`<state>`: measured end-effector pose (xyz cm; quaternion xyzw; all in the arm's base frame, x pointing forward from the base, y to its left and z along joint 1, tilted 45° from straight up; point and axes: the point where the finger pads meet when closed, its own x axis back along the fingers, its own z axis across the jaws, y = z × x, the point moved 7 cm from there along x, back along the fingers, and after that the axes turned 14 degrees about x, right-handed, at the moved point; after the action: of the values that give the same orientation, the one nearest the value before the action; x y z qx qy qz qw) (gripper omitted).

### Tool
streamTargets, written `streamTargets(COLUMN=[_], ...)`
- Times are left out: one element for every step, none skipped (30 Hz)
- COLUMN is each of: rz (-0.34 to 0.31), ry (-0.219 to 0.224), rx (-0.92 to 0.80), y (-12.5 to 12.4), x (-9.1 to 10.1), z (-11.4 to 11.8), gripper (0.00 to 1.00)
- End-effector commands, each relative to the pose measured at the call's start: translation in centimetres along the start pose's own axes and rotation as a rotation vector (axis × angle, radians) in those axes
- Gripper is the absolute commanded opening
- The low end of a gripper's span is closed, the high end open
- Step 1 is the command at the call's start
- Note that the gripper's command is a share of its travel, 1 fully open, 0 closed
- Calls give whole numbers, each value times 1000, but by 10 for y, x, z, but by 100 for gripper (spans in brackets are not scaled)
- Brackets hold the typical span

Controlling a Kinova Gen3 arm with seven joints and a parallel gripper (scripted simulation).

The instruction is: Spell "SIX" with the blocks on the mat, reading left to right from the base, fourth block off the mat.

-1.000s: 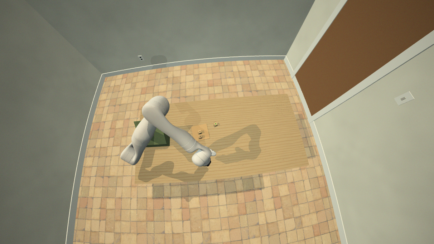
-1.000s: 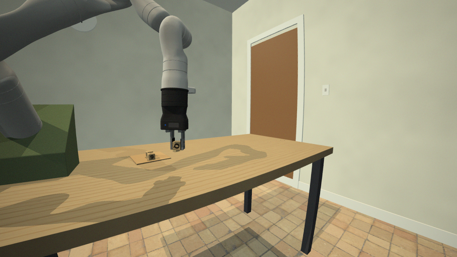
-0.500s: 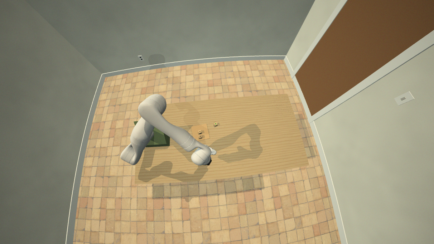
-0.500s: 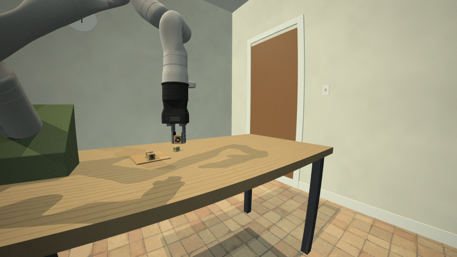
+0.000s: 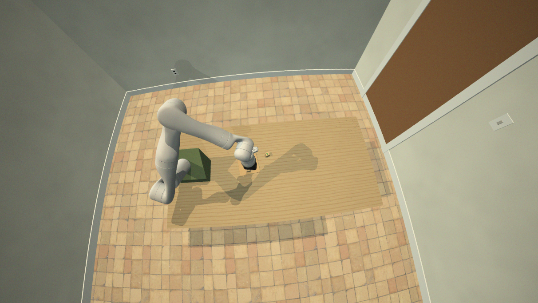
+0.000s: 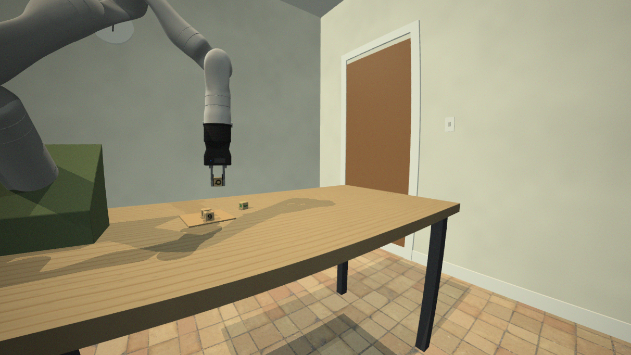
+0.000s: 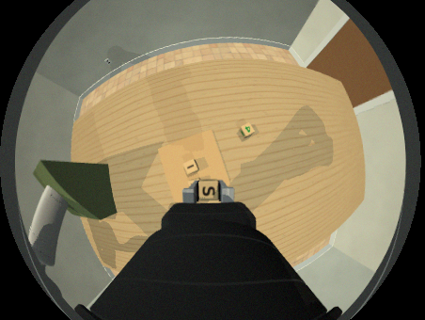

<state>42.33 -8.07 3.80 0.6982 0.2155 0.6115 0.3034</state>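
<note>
My gripper (image 6: 217, 181) (image 7: 209, 187) is shut on the block with the letter S (image 6: 217, 180) (image 7: 208, 190). It holds the block well above the near edge of the tan mat (image 6: 189, 220) (image 7: 178, 156) (image 5: 240, 172). Two blocks (image 6: 207, 215) lie close together on the mat; the wrist view shows one of them (image 7: 192, 167), with an I on top. The other is hidden there behind the held block. A block with a green mark (image 5: 267, 154) (image 6: 242, 204) (image 7: 247, 130) lies on the table beyond the mat. In the top view the wrist hides the fingers.
The wooden table (image 5: 319, 181) (image 6: 308, 229) bears the mat and blocks. The green base box (image 5: 193, 163) (image 6: 52, 207) (image 7: 82, 187) with the arm stands at the table's left end. A door and walls lie beyond the table.
</note>
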Motion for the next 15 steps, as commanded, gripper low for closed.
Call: streamTargets(rz=[-25, -28, -30, -32, -32, -33, -33, -33, -33, -33, -33, -33, -33, -33, -33], ry=[11, 9, 7, 6, 5, 5, 5, 5, 5, 5, 5, 5, 5, 5, 5], rx=[138, 167, 185, 203, 210, 211, 211, 211, 211, 211, 211, 211, 211, 211, 211], y=[-55, -67, -73, -80, -83, -83, -83, -83, -83, -83, -83, -83, -83, -83, -83], x=[1, 0, -1, -2, -3, -3, -3, -3, -3, -3, -3, -3, -3, -3, -3], z=[-18, -23, -27, -30, -32, -32, -32, -32, -32, -32, -32, -32, -32, -32, -32], gripper=[49, 49, 49, 49, 49, 49, 49, 49, 49, 49, 49, 49, 49, 49, 49])
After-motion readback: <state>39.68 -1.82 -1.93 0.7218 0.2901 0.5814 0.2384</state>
